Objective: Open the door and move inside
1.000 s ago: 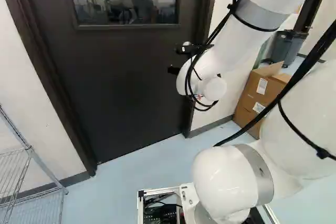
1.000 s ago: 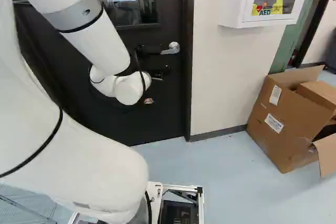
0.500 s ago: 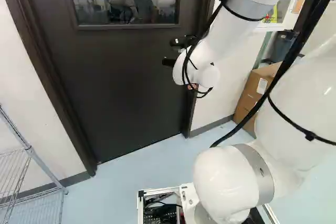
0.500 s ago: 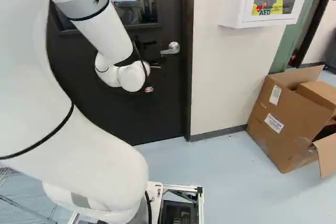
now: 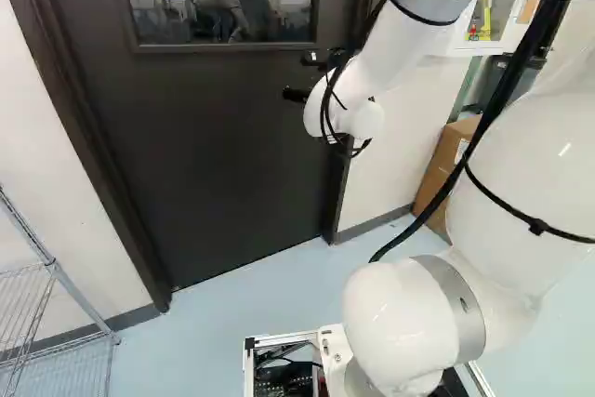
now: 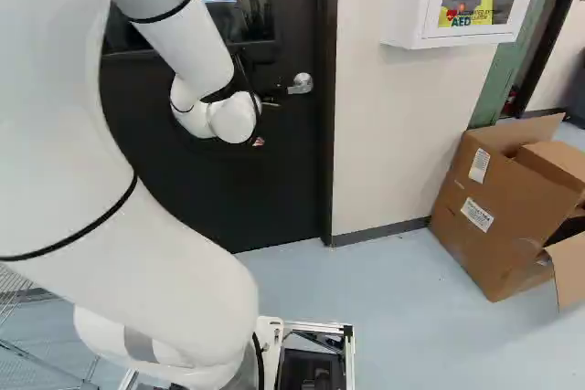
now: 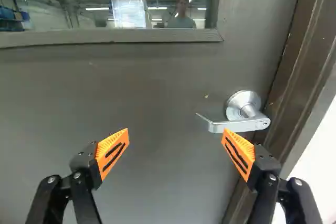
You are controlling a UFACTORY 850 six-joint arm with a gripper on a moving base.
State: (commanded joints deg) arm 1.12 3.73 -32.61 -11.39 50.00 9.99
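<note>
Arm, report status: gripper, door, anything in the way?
Gripper open, one fingertip near handle, contact unclear, no grip. Door shut. No obstacle seen before door; cardboard box off to its right.

From behind the arm (image 5: 400, 323), at its seven o'clock, my left base view is looking ahead and slightly down, with the door (image 5: 214, 155) filling its eleven o'clock side. From behind at five o'clock, my right base view is facing much the same way, catching the door toward eleven and the cardboard box (image 6: 484, 216) toward four. Both are sharing door, box and wall cabinet (image 6: 411, 6). From the wrist, I'm facing the door much nearer, sharing its window (image 7: 131, 9) with both base views and the handle (image 7: 241, 124) with the right one.
</note>
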